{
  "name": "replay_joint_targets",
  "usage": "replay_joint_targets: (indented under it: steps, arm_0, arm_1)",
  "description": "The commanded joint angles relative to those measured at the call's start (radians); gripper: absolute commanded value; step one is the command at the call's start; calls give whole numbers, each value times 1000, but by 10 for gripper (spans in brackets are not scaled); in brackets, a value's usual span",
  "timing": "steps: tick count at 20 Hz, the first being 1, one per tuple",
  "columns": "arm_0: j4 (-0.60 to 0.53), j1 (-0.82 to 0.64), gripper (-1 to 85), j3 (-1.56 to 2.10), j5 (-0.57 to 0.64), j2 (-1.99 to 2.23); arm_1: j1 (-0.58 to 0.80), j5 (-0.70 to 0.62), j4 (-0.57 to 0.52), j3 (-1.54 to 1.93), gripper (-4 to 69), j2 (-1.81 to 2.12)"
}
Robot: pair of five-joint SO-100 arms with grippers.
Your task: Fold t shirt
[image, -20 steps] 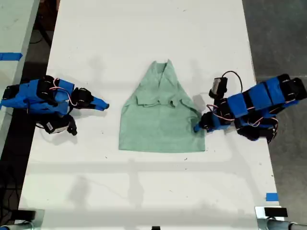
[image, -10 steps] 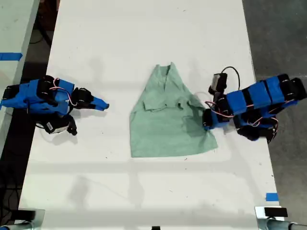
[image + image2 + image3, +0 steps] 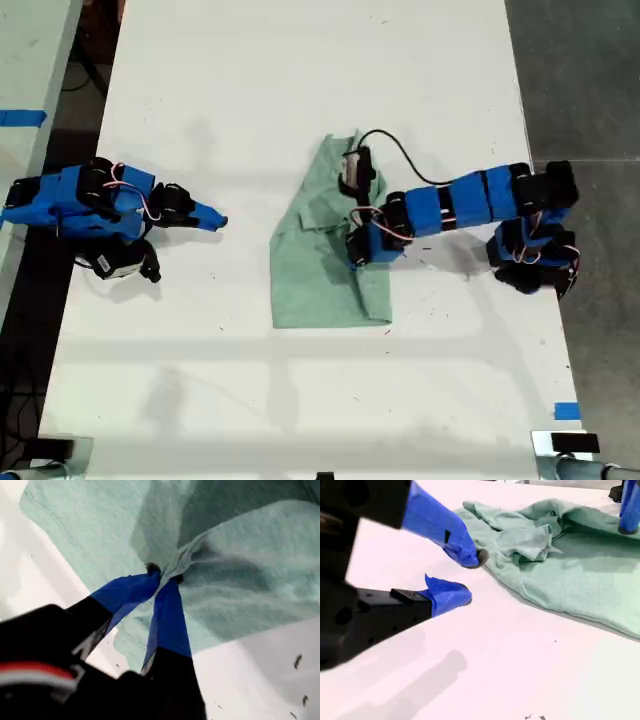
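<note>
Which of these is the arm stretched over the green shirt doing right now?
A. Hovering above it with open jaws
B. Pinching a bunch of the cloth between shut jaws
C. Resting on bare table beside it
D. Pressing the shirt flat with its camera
B: in the first wrist view my first gripper has its blue tips closed on a gathered ridge of the t shirt.
</note>
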Motion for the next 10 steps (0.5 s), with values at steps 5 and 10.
replay_joint_targets:
  steps: [5, 10]
  arm_0:
    - [2, 5, 84, 6, 3, 5]
    - [2, 5, 84, 6, 3, 5]
  arm_1:
    - [-35, 11, 173, -238, 296, -26]
    - [-2, 66, 327, 0, 4, 371]
